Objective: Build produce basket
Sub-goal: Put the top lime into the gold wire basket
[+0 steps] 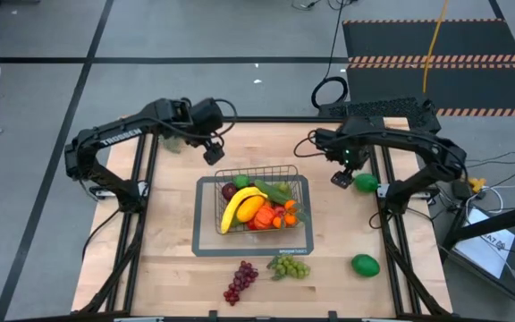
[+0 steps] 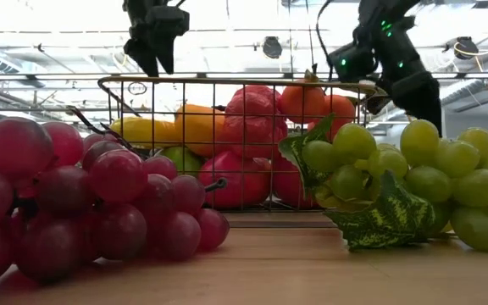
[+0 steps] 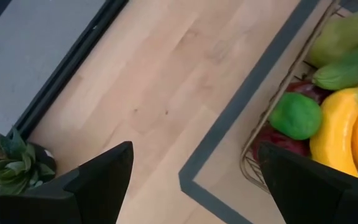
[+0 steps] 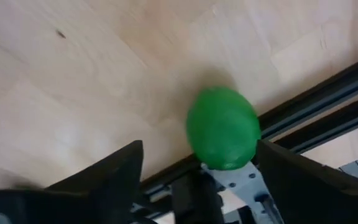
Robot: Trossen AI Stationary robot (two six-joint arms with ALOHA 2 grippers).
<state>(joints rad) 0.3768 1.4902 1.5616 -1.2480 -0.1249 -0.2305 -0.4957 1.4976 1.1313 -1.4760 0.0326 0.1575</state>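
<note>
The right hand (image 1: 341,178) is seen released, empty, just beside a green ball (image 1: 365,182) lying on the bench (image 1: 168,268) at its right edge. The ball, round and axis-free, is nearest this arm, well apart from the basket (image 1: 299,199).

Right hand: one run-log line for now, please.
right hand open | above green ball at table's right edge | basket partly filled | left hand open, idle

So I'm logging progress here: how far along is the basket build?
Mostly loaded: the basket holds the banana, oranges and red fruit. In hand: nothing gripped; the right gripper, open, hangs beside a green ball. Left: that ball, another green ball, red grapes, green grapes. The left gripper waits open.
</note>
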